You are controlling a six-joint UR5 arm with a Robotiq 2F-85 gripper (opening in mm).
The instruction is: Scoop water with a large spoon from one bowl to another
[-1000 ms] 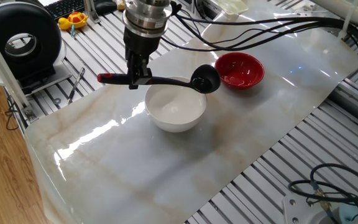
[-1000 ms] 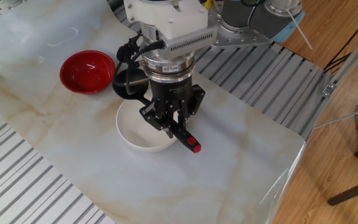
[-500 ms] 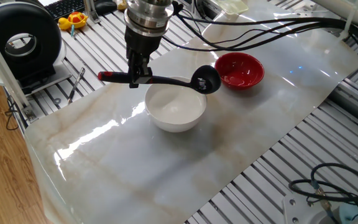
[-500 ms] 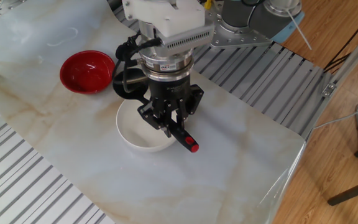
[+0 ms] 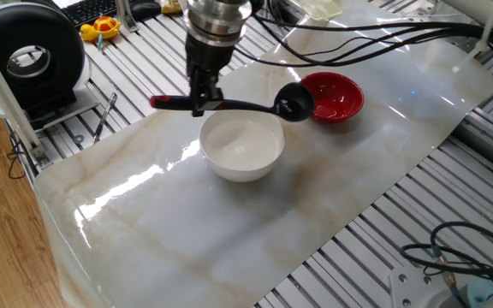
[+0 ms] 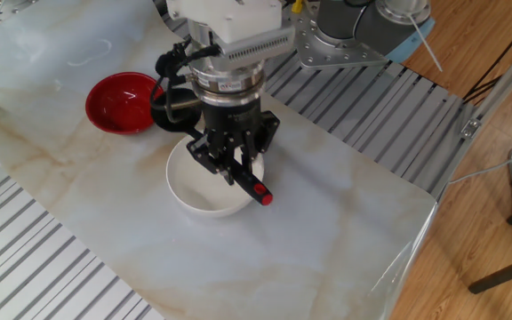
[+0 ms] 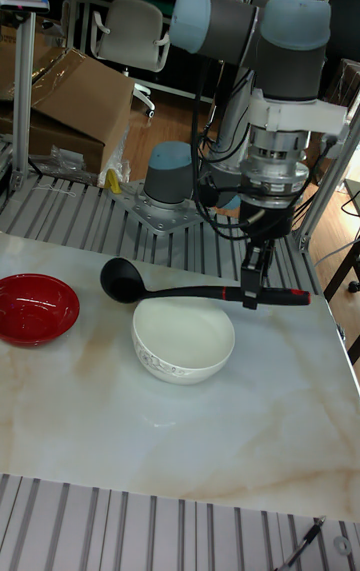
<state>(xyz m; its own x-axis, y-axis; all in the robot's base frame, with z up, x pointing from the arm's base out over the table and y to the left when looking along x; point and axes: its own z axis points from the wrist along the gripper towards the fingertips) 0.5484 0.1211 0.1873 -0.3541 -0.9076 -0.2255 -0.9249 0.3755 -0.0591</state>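
Gripper (image 7: 249, 293) is clamped on the ladle (image 7: 190, 291) handle near its red-tipped end; I see the ladle held level above the table. Left to right in the tall fixed view: red bowl (image 7: 36, 308), black scoop raised between the bowls, white bowl (image 7: 183, 341) below the handle, on the marble tabletop (image 7: 120, 431).

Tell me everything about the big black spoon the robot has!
The large spoon is a long black ladle that looks like plastic, with a deep round scoop and a red tip on its handle. The tool pinches the handle near the red end and holds it about level in the air. The scoop hangs between the white bowl and the red bowl, touching neither. Any water inside can't be seen.
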